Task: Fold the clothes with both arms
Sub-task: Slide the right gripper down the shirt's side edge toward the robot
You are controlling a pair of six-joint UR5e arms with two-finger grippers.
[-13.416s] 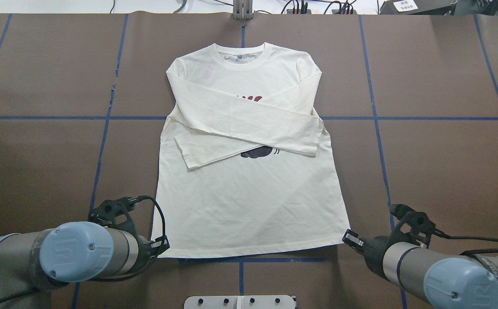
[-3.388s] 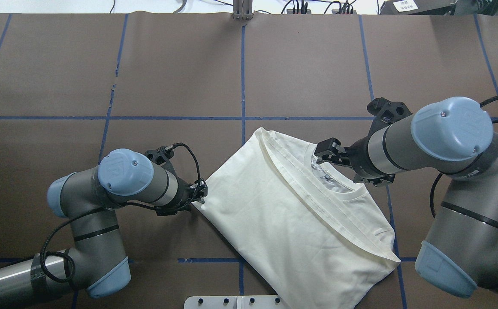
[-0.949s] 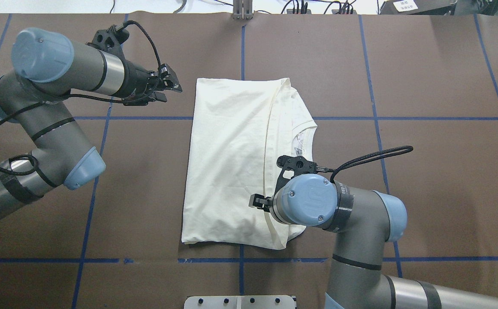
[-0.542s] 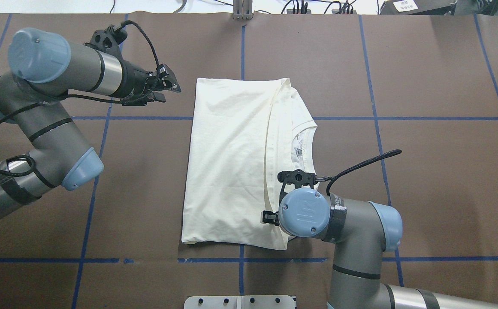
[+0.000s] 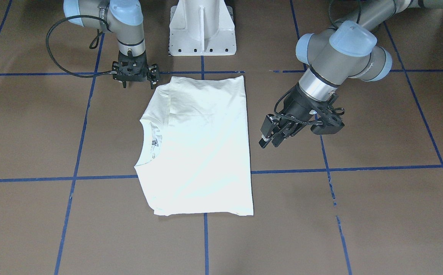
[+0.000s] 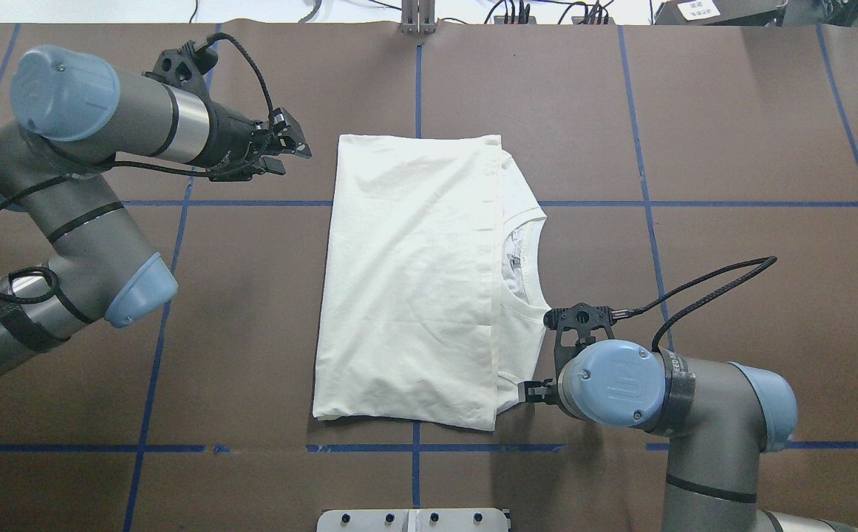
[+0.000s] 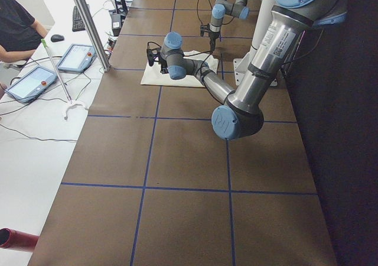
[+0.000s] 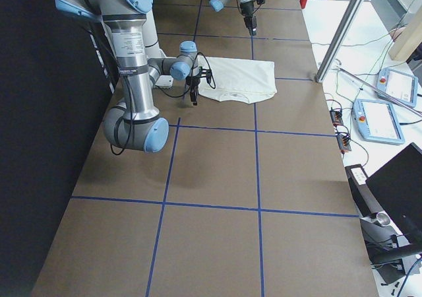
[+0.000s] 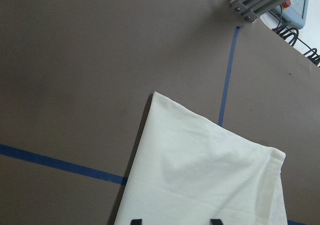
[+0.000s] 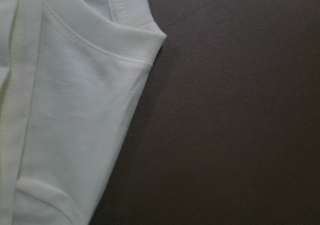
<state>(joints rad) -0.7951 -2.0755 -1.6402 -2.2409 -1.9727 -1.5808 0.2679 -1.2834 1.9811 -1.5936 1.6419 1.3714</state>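
The cream-white T-shirt (image 6: 406, 281) lies flat on the brown table, folded in half, with its ribbed collar (image 6: 543, 222) toward the right; the print is hidden. It also shows in the front view (image 5: 198, 145). My left gripper (image 6: 292, 144) is open and empty, hovering just off the shirt's far-left corner; the left wrist view shows that corner (image 9: 200, 175) below two spread fingertips. My right gripper (image 5: 139, 83) points down, open and empty, just off the shirt's shoulder edge near the robot. The right wrist view shows the shoulder (image 10: 75, 110) and bare table.
The white pedestal base (image 5: 202, 26) stands at the table's near edge. Blue tape lines (image 6: 643, 203) cross the brown table. A metal post (image 6: 417, 18) stands at the far edge. Tablets are beyond the far side.
My right arm has moved right, off the shirt, to its shoulder edge. The top layer's hem edge now lies further right and straighter. The left arm has hardly moved.
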